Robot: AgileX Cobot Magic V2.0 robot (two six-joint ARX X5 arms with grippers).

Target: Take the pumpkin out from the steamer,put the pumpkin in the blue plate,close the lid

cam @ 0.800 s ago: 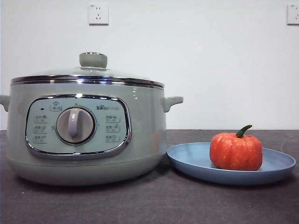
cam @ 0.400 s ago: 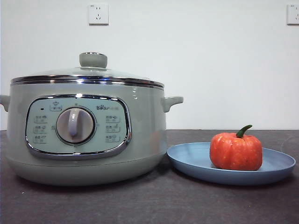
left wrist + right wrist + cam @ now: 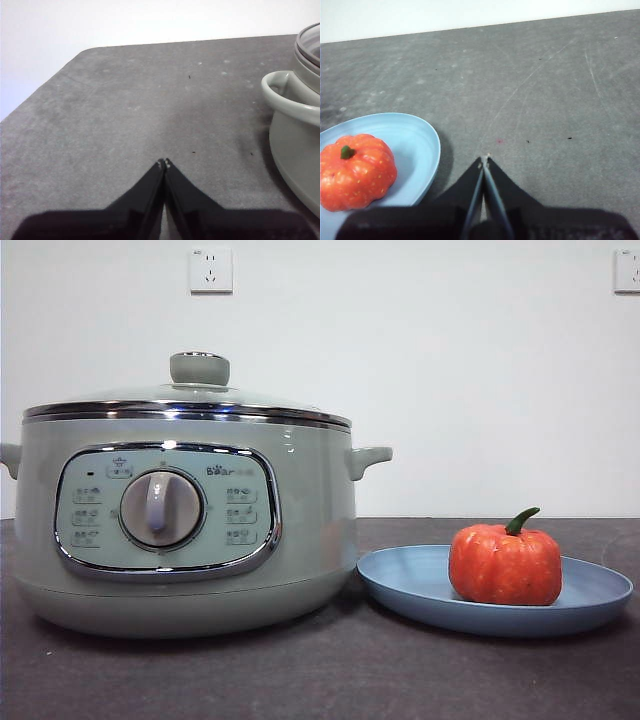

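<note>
the pumpkin (image 3: 505, 565) sits upright in the blue plate (image 3: 400, 585) beside the steamer (image 3: 300, 530), its lid (image 3: 185, 400) on, while left gripper (image 3: 164, 162) and right gripper (image 3: 484, 159) hover clenched, empty.

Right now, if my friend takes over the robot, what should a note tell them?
Left tool: shut, empty, over bare table beside the steamer.
Right tool: shut, empty, over the table next to the blue plate.
The pumpkin sits upright in the blue plate.
The lid is on the steamer.
Done: pumpkin out and plated, lid closed.
Left: nothing that shows.
</note>
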